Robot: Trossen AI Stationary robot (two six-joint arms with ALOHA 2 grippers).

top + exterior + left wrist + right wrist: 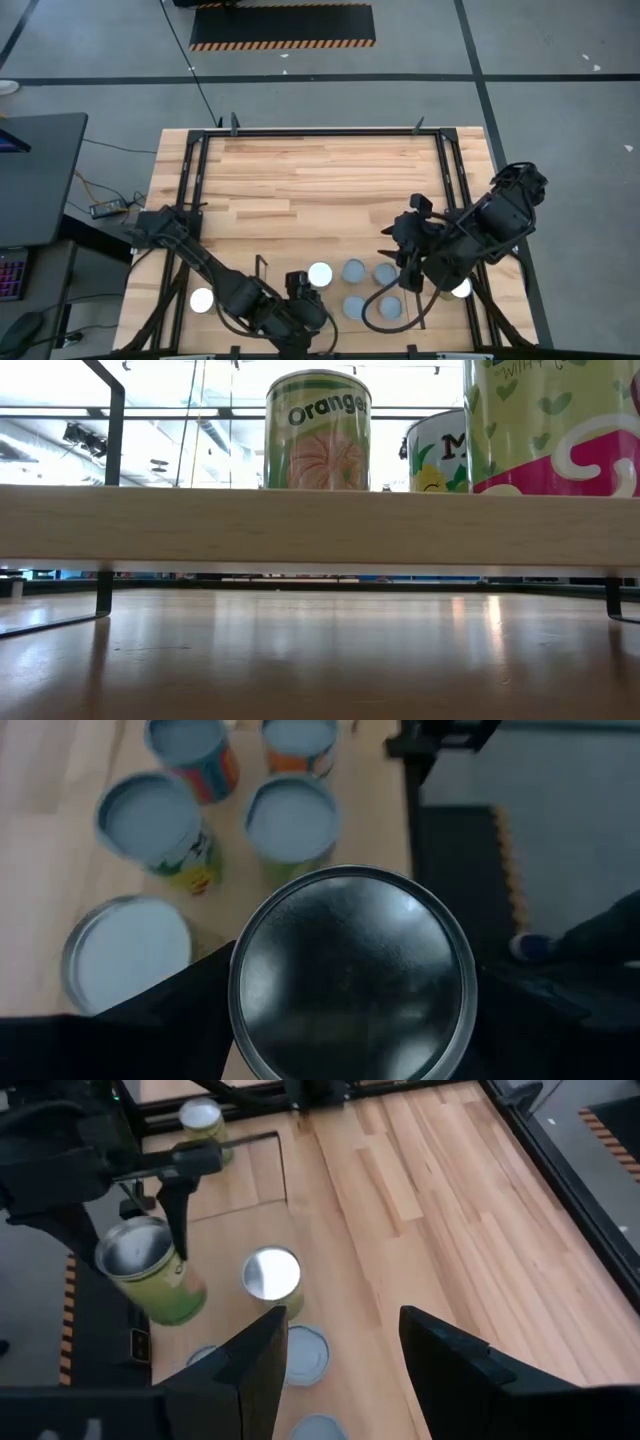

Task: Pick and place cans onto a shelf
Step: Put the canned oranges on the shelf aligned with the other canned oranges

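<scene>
My left gripper [350,1020] is shut on a can with an olive-green wall and a shiny top [350,970]; the right wrist view shows it [150,1270] near the table's near edge. In the high view my left gripper [300,295] hides it. A bright-topped can [320,273] and several grey-blue-topped cans [353,270] stand on the light-wood shelf [320,525]. My right gripper [340,1360] is open and empty above the shelf's right end [405,245]. My left gripper pinches the can between its two fingers, one finger [185,1020] on each side of its round wall just below the top rim [182,1255]. The fingers come from above, pointing down. The can leans a little; whether its base rests on anything, I cannot tell.
Two more bright-topped cans stand off the shelf, one at the near left [203,299] and one at the near right [460,288]. Thin black rods [270,1140] edge the shelf. The big black frame [320,132] rings the table. Bare wood lies toward the far edge [320,180].
</scene>
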